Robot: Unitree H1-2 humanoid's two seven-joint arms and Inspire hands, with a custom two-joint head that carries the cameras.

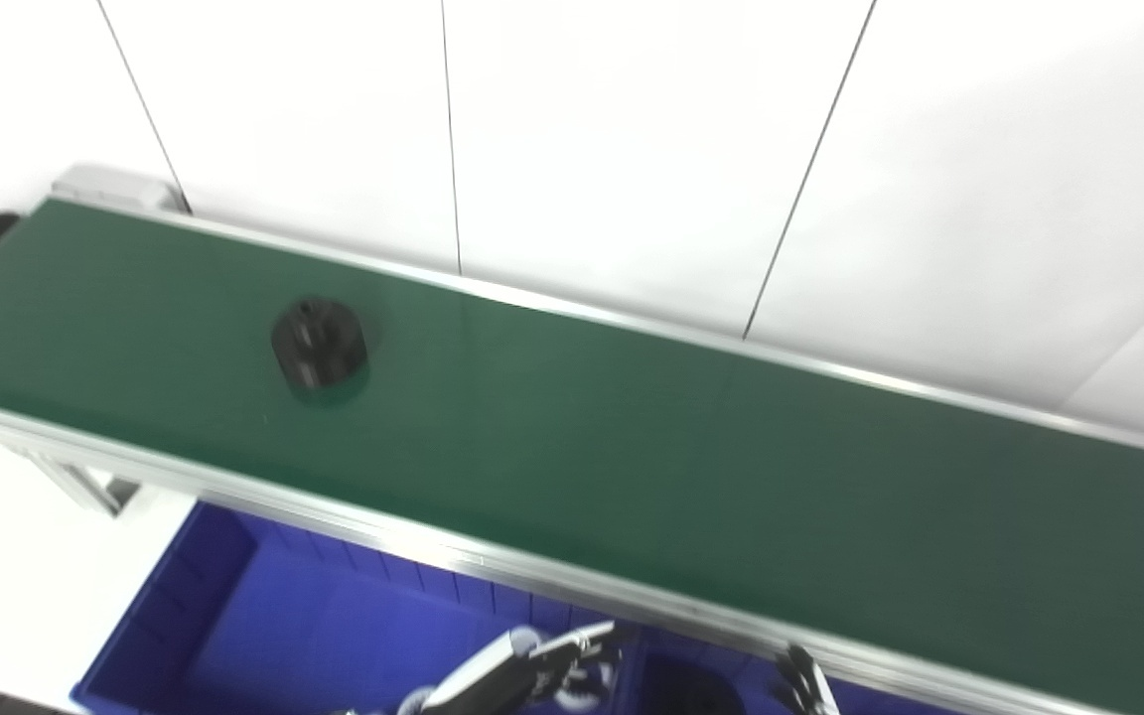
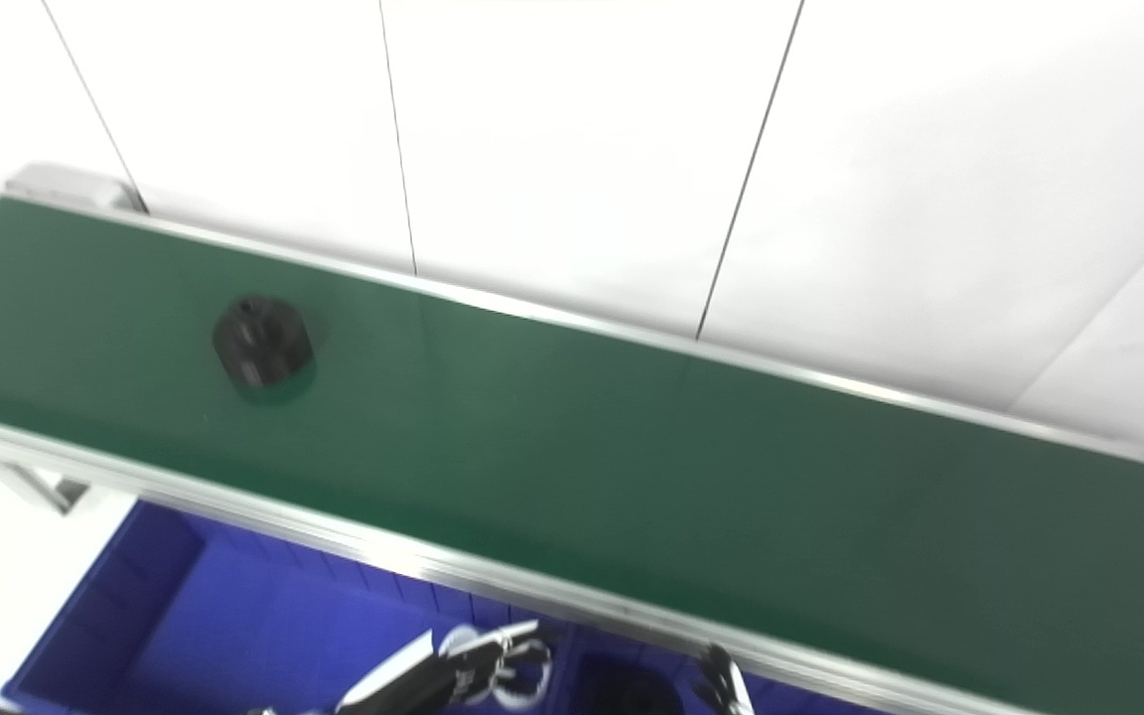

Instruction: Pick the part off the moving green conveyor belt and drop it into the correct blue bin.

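- Left eye view: I see the round black plastic part [image 1: 319,343] lying on the long green conveyor belt [image 1: 632,457], toward its left end and well apart from both of my hands. By my judgement the pick has not begun; grasping, lifting and dropping are all left to do.
- Below the belt's near metal rail sits the large blue plastic bin [image 1: 234,616], its ribbed wall and floor bare where I can see them. Just to its right a second blue bin [image 1: 671,685] holds something dark that I cannot make out.
- My left hand [image 1: 542,670] hangs low over the divide between the bins, below the belt. Its fingers [image 1: 582,645] look loosely curled and spread, touching nothing, so I read it as released and empty, though blur makes this uncertain.
- Only the tip of my right hand [image 1: 805,685] shows at the bottom edge; I cannot tell whether it is released or clenched.
- Right eye view: the same layout, with the part [image 2: 262,341] on the belt's left stretch and clear of the rails.
- The left hand [image 2: 478,675] is again under the rail, nothing between its fingers [image 2: 512,636]. The right hand [image 2: 721,687] is a sliver; its state stays unreadable.
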